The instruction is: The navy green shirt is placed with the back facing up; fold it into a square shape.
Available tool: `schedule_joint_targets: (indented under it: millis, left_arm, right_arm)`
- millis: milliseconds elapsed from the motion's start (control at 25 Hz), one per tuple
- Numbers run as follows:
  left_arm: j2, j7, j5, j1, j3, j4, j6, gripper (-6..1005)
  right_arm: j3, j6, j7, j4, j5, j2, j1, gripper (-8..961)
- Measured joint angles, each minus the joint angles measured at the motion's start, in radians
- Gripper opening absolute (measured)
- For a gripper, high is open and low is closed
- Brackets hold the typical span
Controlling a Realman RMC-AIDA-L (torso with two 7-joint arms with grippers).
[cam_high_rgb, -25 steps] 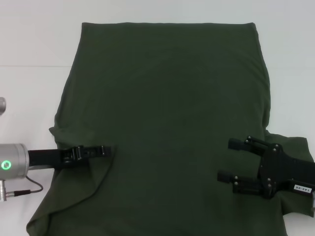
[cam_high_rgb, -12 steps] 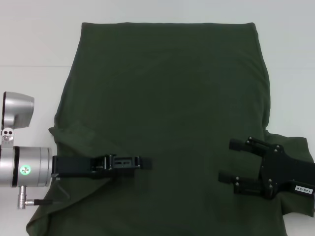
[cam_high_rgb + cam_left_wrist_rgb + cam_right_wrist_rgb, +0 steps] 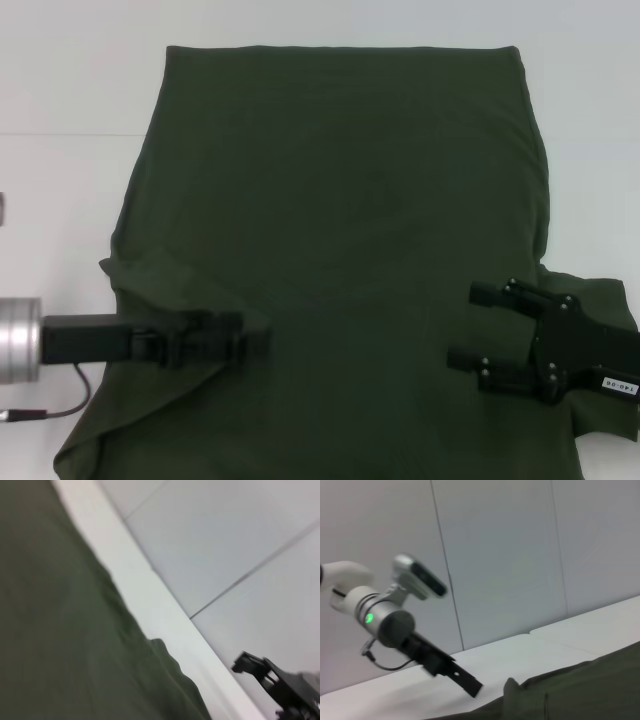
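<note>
White surface (image 3: 60, 90) carries the navy green shirt (image 3: 340, 250); the left tool (image 3: 245, 335), state unclear, and the spread-fingered right tool (image 3: 470, 325) hover over its near sides.

The left gripper (image 3: 470, 686) reaches down on its silver arm (image 3: 387, 617), where a green light glows, toward the white table (image 3: 530, 650). The navy green shirt (image 3: 580, 690) lies rumpled along the table's near edge, a pale panelled wall (image 3: 510, 555) behind.
</note>
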Motion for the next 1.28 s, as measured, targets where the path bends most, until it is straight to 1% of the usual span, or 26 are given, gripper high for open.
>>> schedule_joint_targets:
  millis: [120,200,320,440,560,640,680,760,840,920,960,1000,1080,1160,1200,1280]
  left_arm:
    - [-0.012,0.132,0.002,0.032,0.006,0.059,0.024,950]
    - [-0.028,0.223,0.017,0.059,0.028,0.109,0.024,950]
    - [-0.044,0.273,0.026,0.087,0.058,0.158,0.020,950]
    - [-0.054,0.325,0.017,0.108,0.054,0.170,0.037,950]
    - [-0.059,0.376,0.014,0.117,0.053,0.165,0.067,949]
    - [-0.062,0.388,0.008,0.119,0.052,0.162,0.083,949]
    - [-0.064,0.387,0.005,0.118,0.050,0.161,0.088,949]
    - [-0.065,0.382,0.000,0.116,0.050,0.160,0.094,943]
    - [-0.065,0.383,0.000,0.113,0.052,0.159,0.102,937]
    - [-0.065,0.386,0.000,0.113,0.053,0.162,0.110,934]
    - [-0.065,0.388,0.000,0.113,0.053,0.164,0.116,934]
    - [-0.065,0.389,-0.001,0.113,0.052,0.165,0.118,934]
    - [-0.062,0.396,-0.004,0.112,0.050,0.164,0.120,933]
    - [-0.061,0.425,-0.006,0.114,0.050,0.163,0.120,933]
    - [-0.063,0.457,-0.006,0.117,0.050,0.166,0.125,933]
    - [-0.067,0.507,-0.016,0.125,0.049,0.171,0.134,932]
  right_arm:
    - [0.024,0.003,0.000,0.011,0.000,0.000,-0.001,915]
    - [0.050,0.004,0.000,0.021,0.000,0.000,-0.002,915]
    - [0.097,0.020,0.000,0.051,0.000,0.001,-0.003,915]
    - [0.146,0.032,0.000,0.076,-0.002,0.000,-0.005,916]
    - [0.168,0.039,0.010,0.082,-0.003,0.000,-0.012,916]
    - [0.183,0.046,0.046,0.078,-0.005,-0.001,-0.015,916]
    - [0.190,0.050,0.082,0.072,-0.006,-0.005,-0.016,916]
    - [0.196,0.055,0.168,0.054,-0.009,-0.018,-0.021,916]
    - [0.194,0.054,0.285,0.024,-0.013,-0.038,-0.027,915]
    - [0.193,0.047,0.438,-0.027,-0.041,-0.064,-0.033,915]
    - [0.194,0.047,0.522,-0.060,-0.067,-0.081,-0.035,915]
    - [0.196,0.046,0.582,-0.080,-0.090,-0.092,-0.035,915]
    - [0.200,0.045,0.749,-0.135,-0.152,-0.124,-0.032,915]
    - [0.211,0.041,0.889,-0.181,-0.213,-0.144,-0.021,915]
    - [0.222,0.035,0.960,-0.208,-0.249,-0.150,-0.012,916]
    - [0.249,0.011,1.090,-0.259,-0.316,-0.155,0.009,916]
